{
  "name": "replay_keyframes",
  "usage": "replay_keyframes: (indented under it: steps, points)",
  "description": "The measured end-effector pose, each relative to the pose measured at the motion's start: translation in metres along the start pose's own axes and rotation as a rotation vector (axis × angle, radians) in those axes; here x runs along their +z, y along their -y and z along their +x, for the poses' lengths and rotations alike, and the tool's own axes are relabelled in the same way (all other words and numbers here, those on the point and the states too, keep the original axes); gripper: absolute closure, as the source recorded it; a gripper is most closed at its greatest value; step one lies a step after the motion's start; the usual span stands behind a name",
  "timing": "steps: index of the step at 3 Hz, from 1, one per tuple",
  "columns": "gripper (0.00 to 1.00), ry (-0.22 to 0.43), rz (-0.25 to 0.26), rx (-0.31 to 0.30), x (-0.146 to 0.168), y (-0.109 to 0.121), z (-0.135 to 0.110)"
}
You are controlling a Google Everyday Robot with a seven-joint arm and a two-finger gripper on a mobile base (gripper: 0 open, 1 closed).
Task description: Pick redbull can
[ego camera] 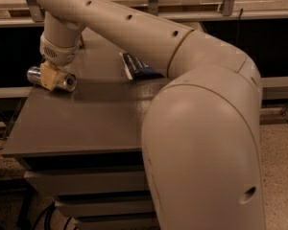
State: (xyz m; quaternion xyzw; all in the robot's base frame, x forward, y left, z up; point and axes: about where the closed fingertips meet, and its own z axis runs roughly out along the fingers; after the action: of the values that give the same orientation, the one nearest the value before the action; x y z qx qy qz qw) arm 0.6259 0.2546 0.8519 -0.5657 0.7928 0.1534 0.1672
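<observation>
The redbull can (67, 82) lies on its side at the back left of the grey table (86, 119). It is slim and silver, with its shiny end facing right and front. My gripper (50, 75) reaches down from the arm's wrist (57, 49) and is shut around the can's middle. One tan finger (49, 76) covers the can's front side. The other finger is hidden behind the can. The can's left end (33, 73) sticks out past the finger, near the table's left edge.
A dark blue packet (137, 68) lies on the table to the right of the can, partly behind my arm. My arm's large body (201, 143) covers the right half of the view. Drawers (86, 181) sit below the tabletop. A shelf rail runs behind.
</observation>
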Motion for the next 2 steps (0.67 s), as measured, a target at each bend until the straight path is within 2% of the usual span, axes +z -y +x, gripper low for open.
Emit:
replay_keyframes:
  steps: [1,2]
  points:
    - [1.00,-0.001,0.000,0.003,-0.0007,0.0023,0.0008]
    - [1.00,-0.003,0.010,-0.001,-0.0061,0.0069,0.0011]
